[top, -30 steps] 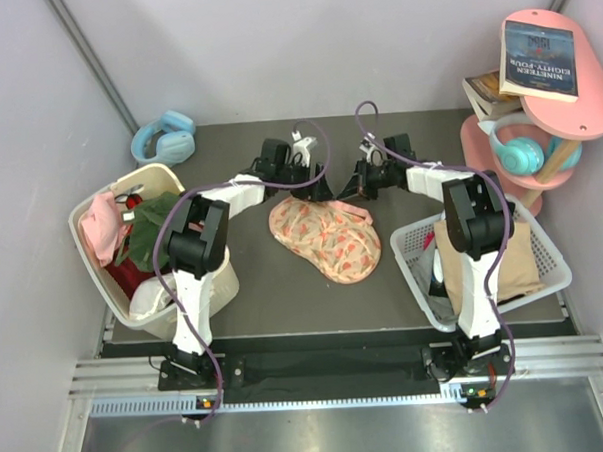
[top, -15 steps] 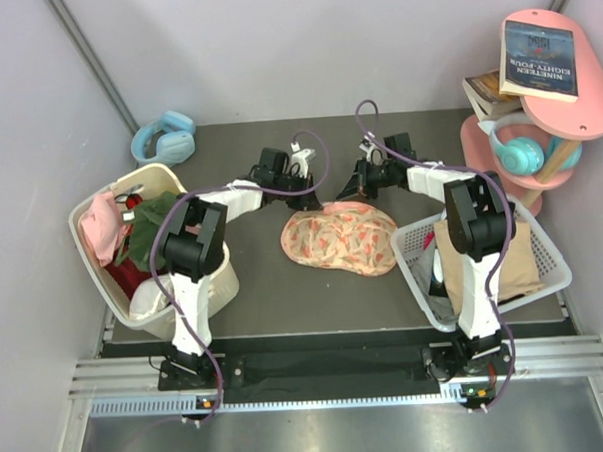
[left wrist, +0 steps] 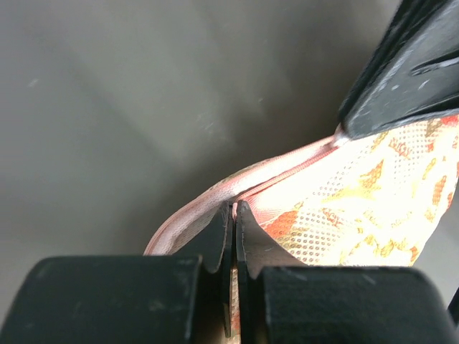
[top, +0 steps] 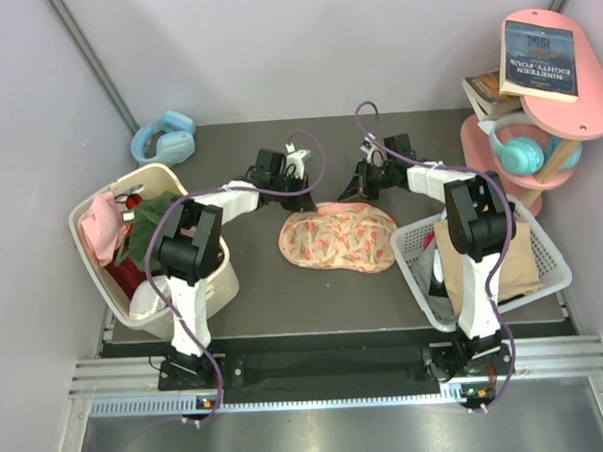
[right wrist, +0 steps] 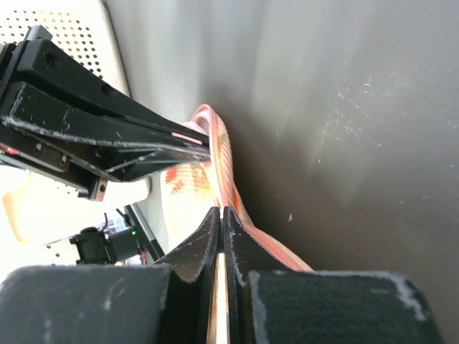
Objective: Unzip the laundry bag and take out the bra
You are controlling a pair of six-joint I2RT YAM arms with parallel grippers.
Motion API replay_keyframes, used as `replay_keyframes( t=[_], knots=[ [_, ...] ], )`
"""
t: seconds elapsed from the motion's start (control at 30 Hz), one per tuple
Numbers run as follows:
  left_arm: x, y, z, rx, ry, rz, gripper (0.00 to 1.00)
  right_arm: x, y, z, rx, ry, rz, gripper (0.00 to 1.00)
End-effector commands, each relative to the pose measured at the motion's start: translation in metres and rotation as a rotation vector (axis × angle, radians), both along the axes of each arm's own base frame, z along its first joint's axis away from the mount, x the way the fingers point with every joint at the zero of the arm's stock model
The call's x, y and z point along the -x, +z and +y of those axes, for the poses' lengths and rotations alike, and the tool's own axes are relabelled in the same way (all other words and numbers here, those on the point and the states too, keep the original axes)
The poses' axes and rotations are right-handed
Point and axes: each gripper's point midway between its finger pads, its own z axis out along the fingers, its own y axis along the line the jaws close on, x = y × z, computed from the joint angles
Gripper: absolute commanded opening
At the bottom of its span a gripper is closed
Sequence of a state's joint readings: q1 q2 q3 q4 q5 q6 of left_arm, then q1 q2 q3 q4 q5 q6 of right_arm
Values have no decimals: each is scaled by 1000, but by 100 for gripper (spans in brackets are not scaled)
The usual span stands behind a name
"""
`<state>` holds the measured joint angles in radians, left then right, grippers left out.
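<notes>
The laundry bag (top: 337, 236), cream-peach with an orange print and pink trim, lies across the middle of the dark table, its far edge pulled up. My left gripper (top: 307, 197) is shut on the pink trim at that edge; in the left wrist view its tips (left wrist: 234, 208) pinch the trim beside the printed mesh (left wrist: 358, 193). My right gripper (top: 353, 191) is shut on the same trim a little to the right; in the right wrist view it (right wrist: 221, 212) clamps the pink edge (right wrist: 226, 161), facing the left gripper's fingers (right wrist: 107, 136). The bra is hidden.
A cream basket (top: 154, 170) holding pink, green and red clothes stands at the left. At the right is a white mesh basket (top: 555, 258) with a brown item. Blue headphones (top: 165, 138) lie at the far left, and a pink shelf (top: 567, 124) holds books and teal headphones.
My left gripper has shut on the bag's trim. The bag has swung from a slant to lying crosswise, its far edge drawn up between the two grippers.
</notes>
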<state>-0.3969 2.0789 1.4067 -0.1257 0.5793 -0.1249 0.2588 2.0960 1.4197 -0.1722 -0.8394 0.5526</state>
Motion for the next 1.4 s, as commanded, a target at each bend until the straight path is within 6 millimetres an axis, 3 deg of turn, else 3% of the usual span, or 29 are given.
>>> replay_keyframes(
  t=[0.0,0.23,0.6,0.87,1.17,1.23,1.37],
  knots=[
    [-10,8,40,-65,115,-22,0,-10,37,-4,-18,1,-113,0],
    [-7,9,67,-103,189,-26,0,-15,36,-9,-13,-5,-113,0],
    [-25,30,104,-98,326,-47,0,-21,33,-9,-14,-8,-105,0],
    [-35,34,124,-97,386,-47,0,-24,32,-15,-12,-19,-105,0],
    [-40,42,133,-89,406,-73,0,-28,30,-24,-7,-33,-102,0],
    [-34,52,118,-28,320,-90,0,-28,29,-25,11,-23,-106,0],
    [-24,82,85,86,158,-129,53,-27,33,-23,15,12,-126,0]
  ],
)
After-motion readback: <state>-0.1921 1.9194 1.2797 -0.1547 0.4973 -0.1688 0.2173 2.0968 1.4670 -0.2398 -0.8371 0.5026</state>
